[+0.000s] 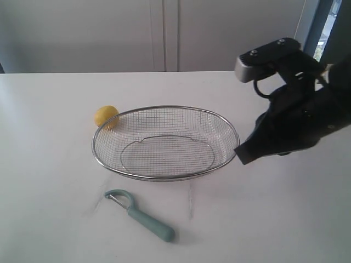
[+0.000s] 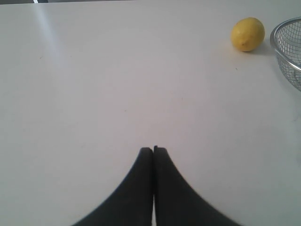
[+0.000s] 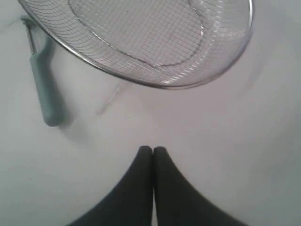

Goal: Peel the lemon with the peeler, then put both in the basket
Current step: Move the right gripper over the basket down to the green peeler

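A small yellow lemon lies on the white table just outside the far left rim of the wire mesh basket; the left wrist view also catches the lemon and a piece of the basket rim. The teal peeler rests on the table in front of the basket, handle pointing right; in the right wrist view the peeler lies beside the basket. My right gripper hovers shut and empty by the basket's right rim. My left gripper is shut over bare table, far from the lemon.
The white table runs back to a pale wall with cabinet doors. The right arm's black body and grey camera housing stand above the table's right side. The left arm does not show in the exterior view.
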`<state>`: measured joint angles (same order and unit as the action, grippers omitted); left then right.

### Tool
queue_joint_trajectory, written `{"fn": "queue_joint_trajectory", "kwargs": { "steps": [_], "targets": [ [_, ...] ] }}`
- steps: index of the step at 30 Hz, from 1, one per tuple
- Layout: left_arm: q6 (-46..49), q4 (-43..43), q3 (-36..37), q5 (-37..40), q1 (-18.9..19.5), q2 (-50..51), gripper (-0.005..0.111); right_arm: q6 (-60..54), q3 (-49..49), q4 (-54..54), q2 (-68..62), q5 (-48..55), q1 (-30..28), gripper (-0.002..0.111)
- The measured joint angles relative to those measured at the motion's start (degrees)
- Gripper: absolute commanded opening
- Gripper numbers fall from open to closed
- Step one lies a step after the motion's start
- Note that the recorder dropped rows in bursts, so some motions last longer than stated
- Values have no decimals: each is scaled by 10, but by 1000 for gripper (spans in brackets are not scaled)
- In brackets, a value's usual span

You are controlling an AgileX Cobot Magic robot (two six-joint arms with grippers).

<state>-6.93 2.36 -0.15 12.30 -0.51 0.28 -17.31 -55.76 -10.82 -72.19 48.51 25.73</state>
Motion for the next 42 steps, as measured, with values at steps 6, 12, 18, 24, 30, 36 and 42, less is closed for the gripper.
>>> {"fn": "queue_joint_trajectory", "kwargs": {
  "steps": [6, 12, 18, 24, 30, 36, 42],
  "targets": [
    [0, 0, 0, 0, 0, 0, 0, 0, -53, 0, -60, -8, 66, 0],
    [0, 0, 0, 0, 0, 0, 0, 0, -102, 0, -124, -8, 138, 0],
    [0, 0, 0, 0, 0, 0, 0, 0, -160, 0, -197, 9, 213, 0],
    [0, 0, 0, 0, 0, 0, 0, 0, -223, 8, -267, 42, 262, 0],
    [0, 0, 0, 0, 0, 0, 0, 0, -271, 32, -319, 90, 279, 0],
    [0, 0, 0, 0, 0, 0, 0, 0, -281, 40, -355, 122, 279, 0],
    [0, 0, 0, 0, 0, 0, 0, 0, -281, 53, -378, 97, 279, 0]
  ]
}}
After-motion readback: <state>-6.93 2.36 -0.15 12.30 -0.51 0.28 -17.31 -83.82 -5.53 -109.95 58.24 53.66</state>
